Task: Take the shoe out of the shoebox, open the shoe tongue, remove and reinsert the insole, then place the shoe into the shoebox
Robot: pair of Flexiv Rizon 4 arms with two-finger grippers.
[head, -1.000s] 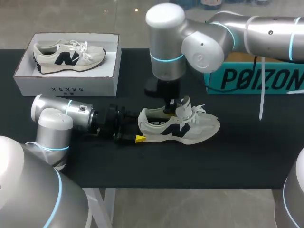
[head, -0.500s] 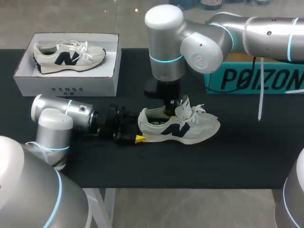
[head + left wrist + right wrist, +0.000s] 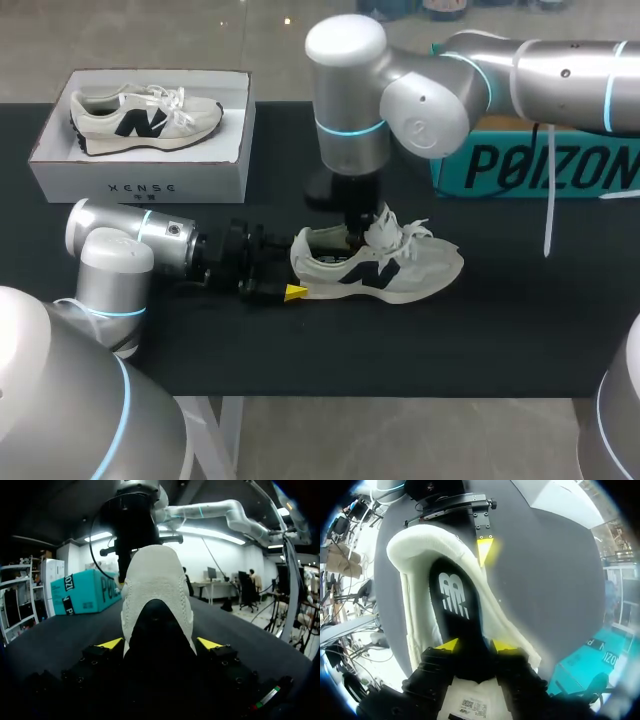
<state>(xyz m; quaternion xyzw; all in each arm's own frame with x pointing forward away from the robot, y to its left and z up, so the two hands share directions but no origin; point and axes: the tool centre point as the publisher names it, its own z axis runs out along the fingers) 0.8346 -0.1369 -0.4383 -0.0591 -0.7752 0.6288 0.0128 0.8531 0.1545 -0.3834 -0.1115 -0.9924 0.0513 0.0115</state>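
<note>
while the shoe (image 3: 385, 265) sits on the desk (image 3: 400, 340), out of the white shoebox (image 3: 140, 185) that's behind it off its heel end, my left fingers (image 3: 111, 643) are clamped on both sides of its heel. my right fingers (image 3: 449, 645) are down in its opening, set narrow, pinching the black insole (image 3: 454, 597) inside it.

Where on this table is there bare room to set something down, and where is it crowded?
Bare: the table's front strip, nearer than the shoe, and the patch right of the shoe, before the teal box. Crowded: the middle, where the left gripper clamps the heel and the right gripper dips into the shoe; the white shoebox fills the back left.
</note>
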